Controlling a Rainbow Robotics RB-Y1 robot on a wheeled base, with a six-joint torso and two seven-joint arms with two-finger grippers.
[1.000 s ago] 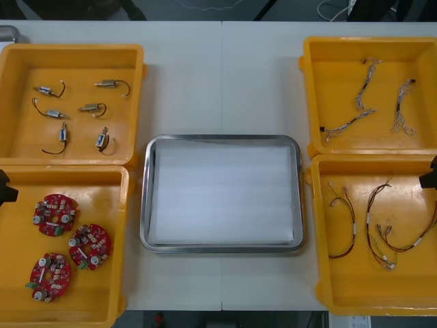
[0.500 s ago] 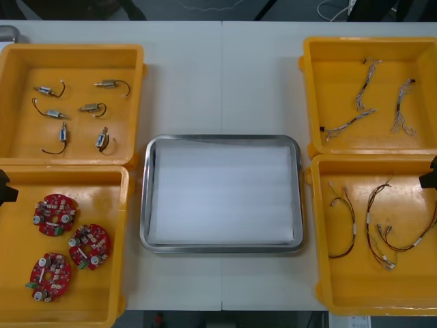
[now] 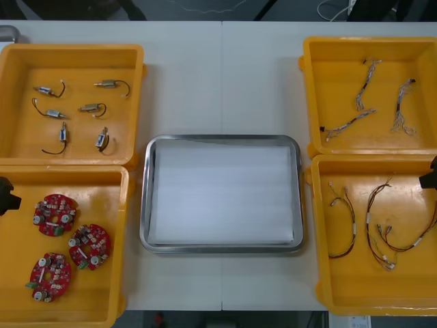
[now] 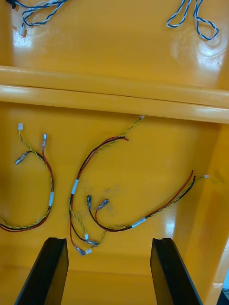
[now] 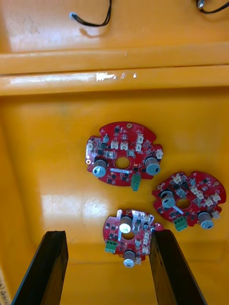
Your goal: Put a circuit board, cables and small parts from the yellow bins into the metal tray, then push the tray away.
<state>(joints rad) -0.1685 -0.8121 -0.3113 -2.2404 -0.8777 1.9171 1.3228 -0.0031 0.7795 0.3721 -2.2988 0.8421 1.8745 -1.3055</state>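
Note:
Three round red circuit boards [image 3: 54,214] [image 3: 89,246] [image 3: 48,276] lie in the near left yellow bin [image 3: 102,184]. My left gripper [image 3: 5,193] hangs open at that bin's outer edge. In the left wrist view my left gripper [image 5: 109,234] stands over the boards [image 5: 123,158] [image 5: 188,197], the closest board [image 5: 129,234] just ahead of its fingers. My right gripper [image 3: 430,176] is open at the near right bin [image 3: 314,225]. Below my right gripper [image 4: 109,240] lie red and yellow cables [image 4: 95,190]. The metal tray [image 3: 222,139], white inside, holds nothing.
The far left bin [image 3: 140,82] holds several small metal parts [image 3: 102,108]. Twisted blue and white cables [image 3: 362,102] lie in the far right bin [image 3: 306,82]. Bare table shows beyond the tray's far rim.
My left gripper has shifted slightly toward the table's near side at the bin's edge. Nothing else has moved.

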